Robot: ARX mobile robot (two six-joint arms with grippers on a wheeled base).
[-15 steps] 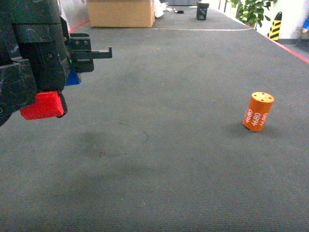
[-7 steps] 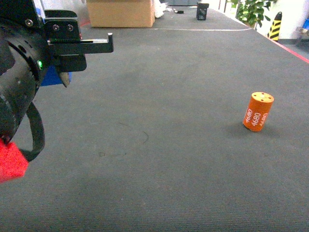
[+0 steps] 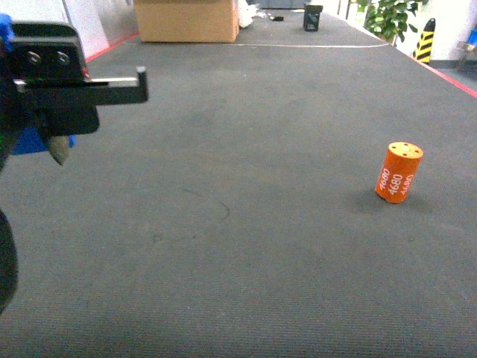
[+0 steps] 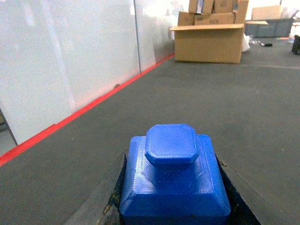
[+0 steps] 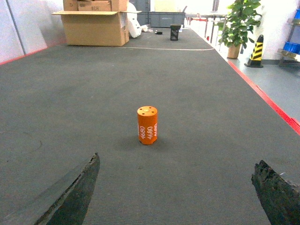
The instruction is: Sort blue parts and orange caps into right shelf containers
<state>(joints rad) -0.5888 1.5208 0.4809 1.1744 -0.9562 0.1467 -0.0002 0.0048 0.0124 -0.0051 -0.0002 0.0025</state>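
Left gripper (image 4: 174, 206) clenched on blue part (image 4: 173, 176): stepped block, chamfered octagonal boss. Orange cap (image 3: 399, 172) upright on floor (image 3: 246, 224), 3 o'clock, white "4680", holed top. Right gripper (image 5: 176, 197) released.

Bright blue part (image 4: 174, 178) in my left gripper (image 4: 174, 206). Orange cap (image 5: 147, 125), white "4680" lettering on its side. Dark grey carpet (image 3: 261, 246), red edge stripe (image 4: 75, 117). Tan cardboard box (image 5: 93, 28).

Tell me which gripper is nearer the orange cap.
Right. The right gripper faces the orange cap directly, open; the left gripper is far across, holding a blue part.
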